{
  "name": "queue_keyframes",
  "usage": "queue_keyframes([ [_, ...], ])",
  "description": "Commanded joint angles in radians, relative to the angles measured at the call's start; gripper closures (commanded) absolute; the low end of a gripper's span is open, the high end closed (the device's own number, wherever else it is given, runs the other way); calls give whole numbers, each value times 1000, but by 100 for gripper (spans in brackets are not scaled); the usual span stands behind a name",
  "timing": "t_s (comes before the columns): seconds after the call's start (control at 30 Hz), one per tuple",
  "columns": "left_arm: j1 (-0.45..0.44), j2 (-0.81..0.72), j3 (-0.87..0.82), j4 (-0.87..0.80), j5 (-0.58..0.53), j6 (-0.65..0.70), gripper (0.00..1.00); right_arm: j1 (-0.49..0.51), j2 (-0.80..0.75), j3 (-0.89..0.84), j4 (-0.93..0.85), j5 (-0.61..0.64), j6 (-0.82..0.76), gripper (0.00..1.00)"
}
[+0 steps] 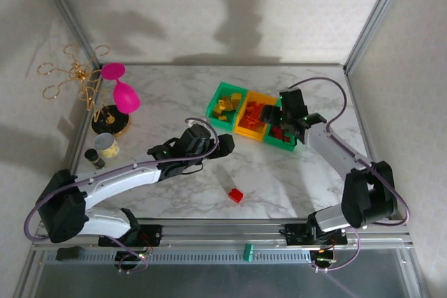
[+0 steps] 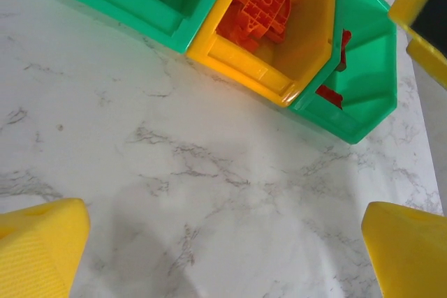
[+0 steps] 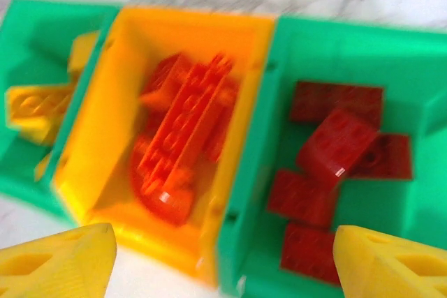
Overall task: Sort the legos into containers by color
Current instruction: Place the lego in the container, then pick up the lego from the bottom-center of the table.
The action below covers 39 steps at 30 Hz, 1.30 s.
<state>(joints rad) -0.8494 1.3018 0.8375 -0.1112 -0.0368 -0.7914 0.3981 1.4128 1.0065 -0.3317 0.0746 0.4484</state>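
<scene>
From above, I see the left gripper (image 1: 225, 146) over the bare marble table (image 1: 160, 88), its jaws too dark to read there. The right gripper (image 1: 283, 122) hangs over the containers (image 1: 215, 98), hiding part of the right green bin. One red lego (image 1: 236, 195) lies alone near the front edge. On the left wrist camera the fingertips (image 2: 42, 249) stand wide apart with nothing between them, and the bins are cut off at the top. The right wrist picture is blurred: its jaws stand apart and empty above the red bricks (image 3: 335, 151) in that green bin.
</scene>
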Motion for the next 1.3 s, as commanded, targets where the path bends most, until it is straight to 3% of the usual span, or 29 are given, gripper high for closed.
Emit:
queue_keyframes([
  [0.0, -7, -65, -28, -66, -20, 15, 0, 65, -54, -58, -99, -77, -29, 14],
  [0.1, -8, -105, -46, -121, -28, 5, 0, 148, -116, -109, -147, -65, -27, 11],
  [0.23, -6, -156, -90, -184, -69, -67, 0, 256, -174, -164, -184, -166, -21, 11],
  [0.47, -4, -149, -100, -320, -106, -202, 0, 476, -203, -226, -220, -174, 33, 11],
  [0.77, -5, -133, -136, -327, -153, -292, 0, 768, -79, -214, -191, -37, 73, 10],
  [1.0, -4, -147, -131, -366, -191, -295, 0, 825, 88, -158, -220, 54, 85, 19],
  [1.27, -4, -177, -152, -361, -193, -297, 0, 830, 113, -147, -219, 104, 82, 30],
])
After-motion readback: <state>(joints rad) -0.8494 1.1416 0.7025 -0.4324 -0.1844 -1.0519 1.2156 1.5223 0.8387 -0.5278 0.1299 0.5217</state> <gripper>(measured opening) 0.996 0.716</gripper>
